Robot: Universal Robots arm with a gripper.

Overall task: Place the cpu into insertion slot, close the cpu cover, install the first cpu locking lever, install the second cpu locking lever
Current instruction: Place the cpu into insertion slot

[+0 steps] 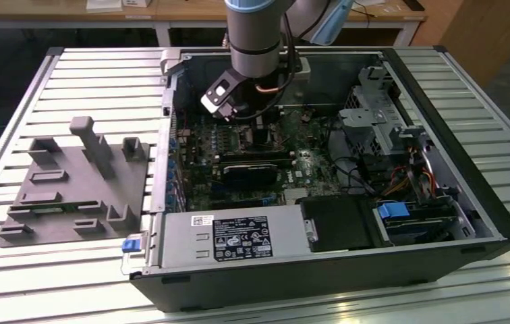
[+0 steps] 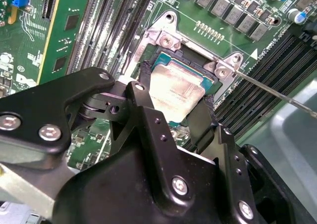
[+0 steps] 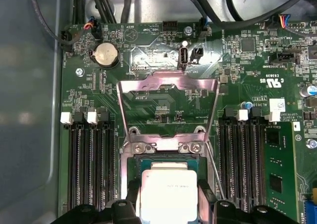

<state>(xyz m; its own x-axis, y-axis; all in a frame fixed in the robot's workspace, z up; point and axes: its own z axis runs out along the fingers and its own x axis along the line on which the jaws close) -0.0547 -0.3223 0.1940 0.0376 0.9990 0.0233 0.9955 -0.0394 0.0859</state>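
Inside the open computer case, on the exterior view's left half of the circuit board, the arm reaches down over the socket.

Findings:
- In the second wrist view the gripper has its two black fingers clenched on opposite edges of the chip, grasping it.
- The chip, silver top upward, is in the square opening of the socket. Whether it is fully bedded or resting just above the contacts cannot be told.
- In the first wrist view the cover stands swung back from the socket, its window empty and well clear of the chip.
- A thin lever lies released, running out from a socket corner over the memory slots.

Assessment: the step in hand is placing the chip, and it appears near complete. The cover and levers are not yet dealt with.

Recommendations for this step:
- Keep the chip level and square to the socket walls.
- Bring it down straight, with no sideways drag and no pressing, as the contacts beneath are likely delicate.
- Judge seating by an even gap on all four sides.
- Open the fingers only when the chip lies flat, and spread them evenly so that neither nudges it.
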